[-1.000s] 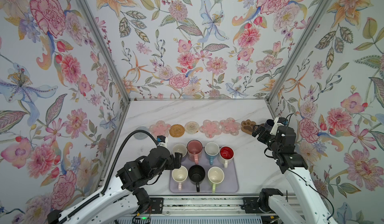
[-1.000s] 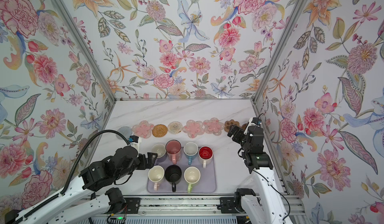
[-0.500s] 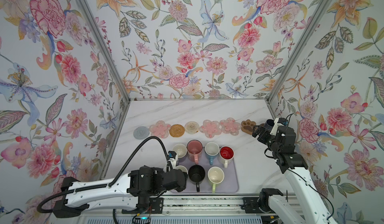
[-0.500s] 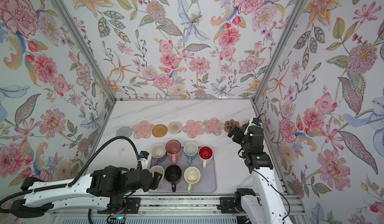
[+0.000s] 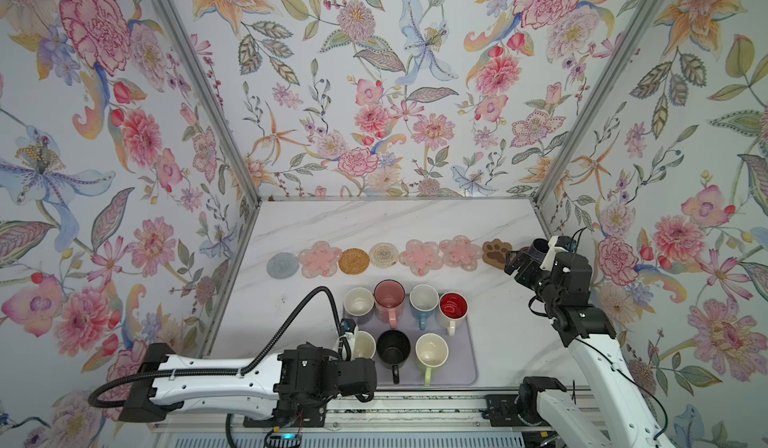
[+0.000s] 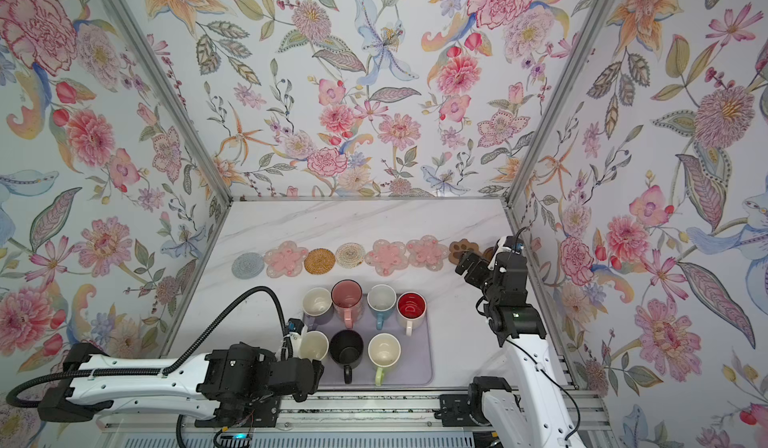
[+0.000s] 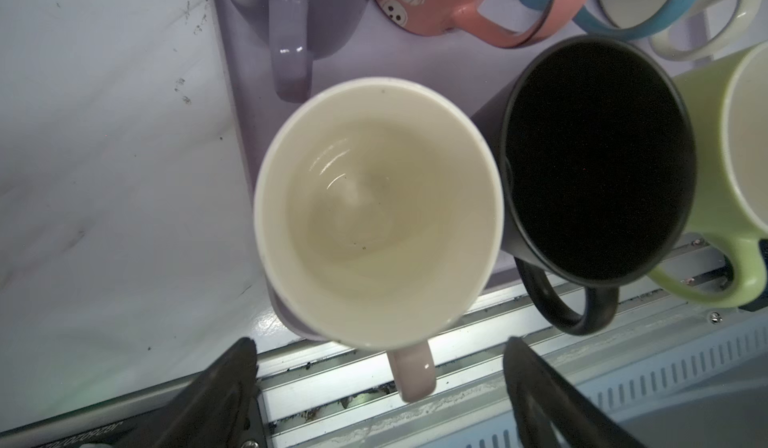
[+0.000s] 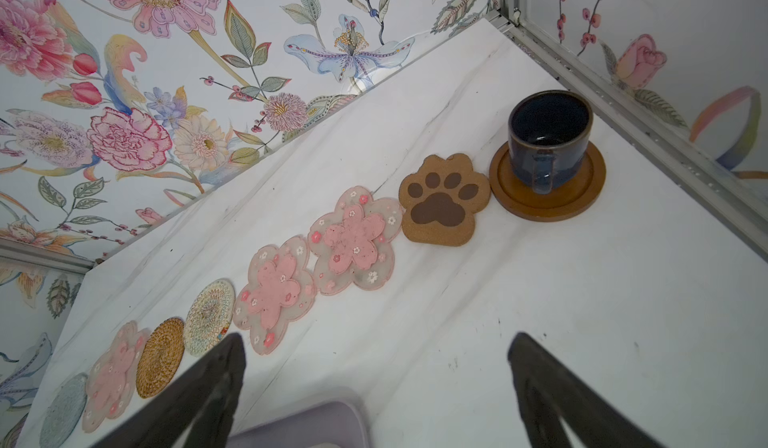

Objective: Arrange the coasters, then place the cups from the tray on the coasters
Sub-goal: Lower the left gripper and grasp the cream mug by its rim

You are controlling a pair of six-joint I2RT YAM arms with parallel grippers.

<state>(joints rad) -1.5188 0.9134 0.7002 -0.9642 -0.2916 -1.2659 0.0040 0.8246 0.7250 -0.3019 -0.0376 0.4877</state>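
Note:
Several coasters lie in a row across the table, from the grey knitted round [image 5: 282, 264] to the brown paw [image 5: 494, 253]. At the right end the small navy cup [image 8: 548, 134] stands on the brown disc [image 8: 548, 201]. Several cups stand on the lavender tray [image 5: 467, 367]. My left gripper [image 7: 379, 342] is open above the cream-pink cup [image 7: 378, 213] at the tray's front left, with a finger on each side of its handle and touching nothing. My right gripper [image 8: 378, 338] hangs open and empty near the paw coaster, short of the navy cup.
The black cup [image 5: 392, 348] stands close against the cream-pink one, and the light green cup [image 5: 432, 352] is beside it. Floral walls close in the left, back and right. A metal rail [image 5: 415, 408] runs along the front edge.
My left arm has swung back and down along the front rail, bringing its gripper over the cream-pink cup; the grey coaster now shows. The right arm has not moved.

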